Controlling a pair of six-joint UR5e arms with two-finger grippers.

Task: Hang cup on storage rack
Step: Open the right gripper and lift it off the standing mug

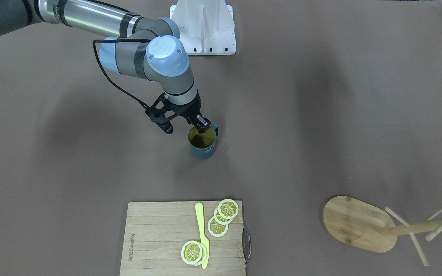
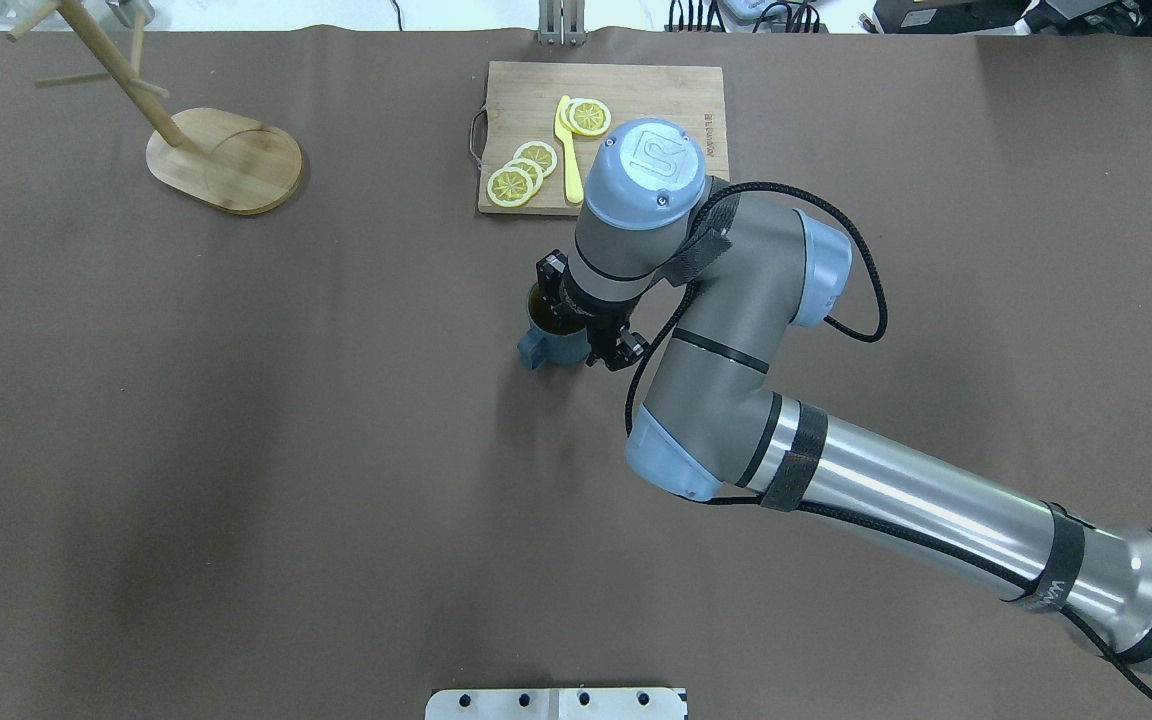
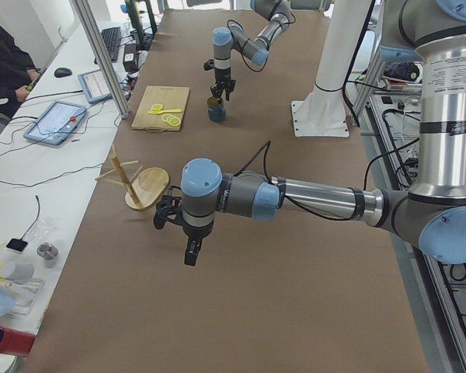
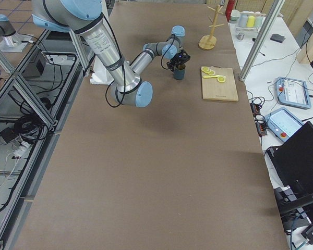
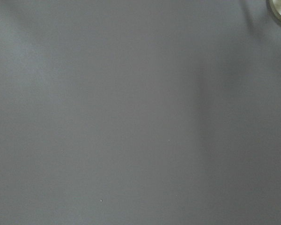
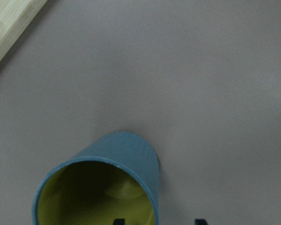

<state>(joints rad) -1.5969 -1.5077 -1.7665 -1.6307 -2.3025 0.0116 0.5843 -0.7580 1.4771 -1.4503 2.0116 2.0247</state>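
The right gripper (image 1: 201,124) stands directly over the dark teal-blue matte mug with a loop handle and yellowish inside (image 1: 202,148), which sits upright on the brown paper-covered table (image 1: 320,115) right beneath the tool. In the right wrist view two dark fingertips (image 6: 200,221) show at the bottom edge, one inside the mouth and one outside the wall. The gap between them is much wider than the wall, so the jaws look parted and still opening, though only the very tips are visible. The mug is probably ceramic: stiff, fairly heavy for a pinch on the rim, and breakable if dropped, but its matte skin should give the pads fair friction. A pinch on the wall near the handle (image 1: 216,130) leaves the loop free for a peg, which the hanging needs; held off-centre like this, the mug may tilt in the grip. The light wooden mug tree with an oval bamboo base and thin angled pegs (image 2: 226,160) stands well apart from the tool, off toward the handle side, with bare table between. The rectangular bamboo cutting board carrying lemon slices and a yellow knife (image 2: 656,90) lies near, beyond the gripper and off that path. The left gripper (image 3: 188,250) hangs over the table near the mug tree; whether it is open or closed cannot be told.
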